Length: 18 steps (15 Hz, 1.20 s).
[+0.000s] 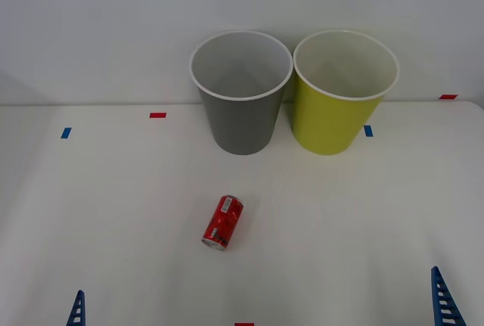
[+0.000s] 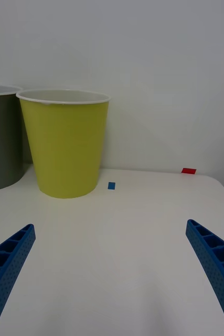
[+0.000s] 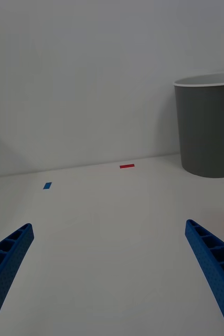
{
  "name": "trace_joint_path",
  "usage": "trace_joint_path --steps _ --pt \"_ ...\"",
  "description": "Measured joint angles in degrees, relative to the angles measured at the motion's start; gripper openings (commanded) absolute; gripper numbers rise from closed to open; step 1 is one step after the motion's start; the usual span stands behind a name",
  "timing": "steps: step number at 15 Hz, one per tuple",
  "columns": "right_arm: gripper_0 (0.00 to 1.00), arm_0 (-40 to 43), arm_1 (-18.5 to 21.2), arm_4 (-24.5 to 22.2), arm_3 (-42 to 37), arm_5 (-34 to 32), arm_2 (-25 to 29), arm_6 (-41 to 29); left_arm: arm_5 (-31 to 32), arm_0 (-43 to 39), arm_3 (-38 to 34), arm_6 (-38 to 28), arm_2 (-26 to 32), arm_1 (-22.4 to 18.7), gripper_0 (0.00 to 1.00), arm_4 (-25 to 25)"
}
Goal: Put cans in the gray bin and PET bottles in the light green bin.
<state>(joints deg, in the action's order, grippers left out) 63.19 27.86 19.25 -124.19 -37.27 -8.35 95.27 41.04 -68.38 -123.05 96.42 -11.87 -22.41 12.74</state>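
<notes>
While both arms hang back at the near edge of the white table (image 1: pixel 113 212), the red can (image 1: pixel 223 222) lies on its side in the middle of the tabletop, nearer the robot than either bin and well apart from them. Its long axis runs near-to-far with a slight slant: the silver end that faces the robot sits a little to the left, and the far end leans a little to the right, toward the gap between the bins. The gray bin (image 1: pixel 240 91) stands upright at the far side of the table, against the pale wall, and the light green bin (image 1: pixel 344 91) stands upright just to its right, their white rims almost touching. The can is roughly in line with the gray bin, slightly left of its centre. The left gripper (image 3: pixel 109 262) is at the near left corner with its blue ribbed fingers (image 3: pixel 7 262) spread wide and nothing between them; the gray bin shows far off to its right. The right gripper (image 2: pixel 110 262) is at the near right corner, likewise released and holding nothing, with the light green bin beyond it. Small red and blue tape marks (image 1: pixel 157 115) dot the table near its far edge.
</notes>
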Motion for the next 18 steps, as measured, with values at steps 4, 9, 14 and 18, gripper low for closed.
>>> trace_joint_path --steps 4,9,14,18 --pt "1.0 0.0 0.0 0.0 0.0 0.0 0.0 0.0 0.0 0.0 0.0 0.0 0.0 0.0 1.0 0.0" --pt "1.0 0.0 0.0 0.0 0.0 0.0 0.0 0.0 0.0 0.0 0.0 0.0 0.0 0.0 1.0 0.0" --pt "1.0 0.0 0.0 0.0 0.0 0.0 0.0 0.0 0.0 0.0 0.0 0.0 0.0 0.0 1.0 0.0" --pt "1.0 0.0 0.0 0.0 0.0 0.0 0.0 0.0 -1.09 2.46 3.51 0.05 0.13 0.09 1.0 -0.01"
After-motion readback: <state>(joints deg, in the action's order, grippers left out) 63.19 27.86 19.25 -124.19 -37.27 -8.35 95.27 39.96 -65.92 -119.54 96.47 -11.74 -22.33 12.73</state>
